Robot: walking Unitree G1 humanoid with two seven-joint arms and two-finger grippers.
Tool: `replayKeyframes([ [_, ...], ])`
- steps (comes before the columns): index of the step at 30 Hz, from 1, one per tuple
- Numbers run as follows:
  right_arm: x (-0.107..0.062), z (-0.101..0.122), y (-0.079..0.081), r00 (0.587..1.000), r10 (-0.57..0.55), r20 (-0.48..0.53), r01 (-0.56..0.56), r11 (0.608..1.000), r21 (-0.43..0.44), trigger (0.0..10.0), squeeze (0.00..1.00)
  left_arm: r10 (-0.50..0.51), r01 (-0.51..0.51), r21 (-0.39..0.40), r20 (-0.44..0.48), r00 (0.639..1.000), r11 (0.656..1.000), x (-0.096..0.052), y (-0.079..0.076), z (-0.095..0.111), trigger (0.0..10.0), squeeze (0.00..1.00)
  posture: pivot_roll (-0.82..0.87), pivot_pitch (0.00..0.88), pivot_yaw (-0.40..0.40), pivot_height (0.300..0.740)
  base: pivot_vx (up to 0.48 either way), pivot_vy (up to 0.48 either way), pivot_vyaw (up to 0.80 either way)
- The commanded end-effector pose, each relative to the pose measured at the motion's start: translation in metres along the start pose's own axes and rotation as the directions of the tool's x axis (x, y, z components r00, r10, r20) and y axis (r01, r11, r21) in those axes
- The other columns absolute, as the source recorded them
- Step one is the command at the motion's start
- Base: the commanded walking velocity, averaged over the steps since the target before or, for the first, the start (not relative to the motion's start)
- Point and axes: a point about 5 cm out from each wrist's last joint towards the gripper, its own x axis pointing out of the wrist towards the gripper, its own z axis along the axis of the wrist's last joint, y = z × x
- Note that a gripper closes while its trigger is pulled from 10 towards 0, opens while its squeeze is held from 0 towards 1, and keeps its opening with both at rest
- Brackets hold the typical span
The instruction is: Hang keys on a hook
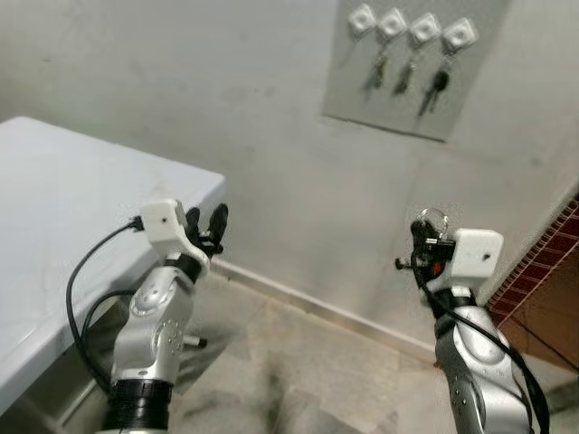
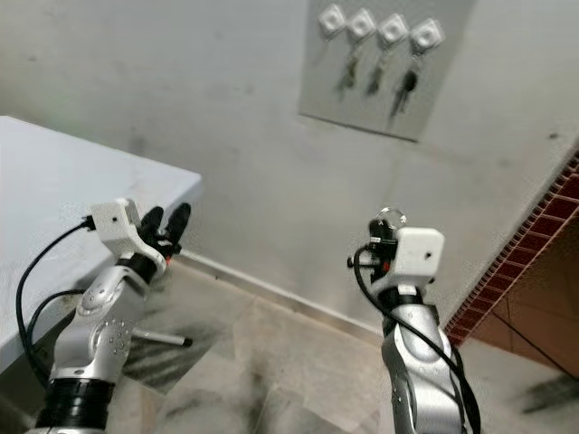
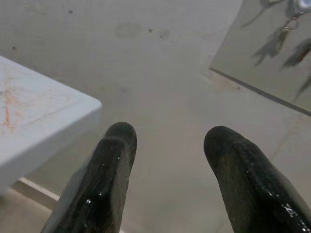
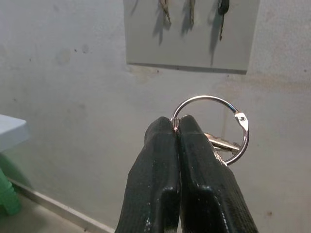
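**A:** Where are the keys right now?

**B:** In the right gripper (image 4: 176, 127). Its two black fingers are pressed fully together on the wire of the key ring (image 4: 210, 128), which stands up above the fingertips; a key hangs inside the loop behind them. The gripper is raised in front of the wall, well below the grey hook board (image 1: 412, 68).

**A:** And the board itself?

**B:** Four white hooks (image 1: 362, 18) run along its top edge. The three on the right side carry keys; the one at the left end looks free, though I can't be certain.

**A:** How will the ring handle?

**B:** I'd judge it light, thin and stiff, and smooth metal, so it could swivel or slip between the pads. Pinching the wire at one side, as now, leaves the loop open to pass over a hook.

**A:** The other arm?

**B:** The left gripper (image 1: 206, 224) hovers just off the white table's (image 1: 54, 208) corner, fingers spread, holding nothing.
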Motion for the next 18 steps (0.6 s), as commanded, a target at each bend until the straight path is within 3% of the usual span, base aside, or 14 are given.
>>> replayKeyframes([
  [1, 0.0011, 0.0087, 0.0017, 0.999, 0.011, 0.036, -0.011, 1.000, -0.002, 10.0, 0.00, 0.000, 0.000, 0.006, 0.003, 1.000, 1.000, -0.0001, 0.0015, 0.0027, 10.0, 0.00, 0.03, 0.064, 0.001, 0.740, 0.000, 0.000, 0.00],
  [18, -0.0016, 0.0085, 0.0016, 0.999, 0.024, 0.030, -0.024, 1.000, -0.008, 10.0, 0.00, -0.005, 0.006, -0.017, 0.005, 1.000, 1.000, -0.0019, 0.0006, 0.0014, 10.0, 0.00, 0.02, 0.058, -0.003, 0.740, 0.000, 0.000, 0.00],
])
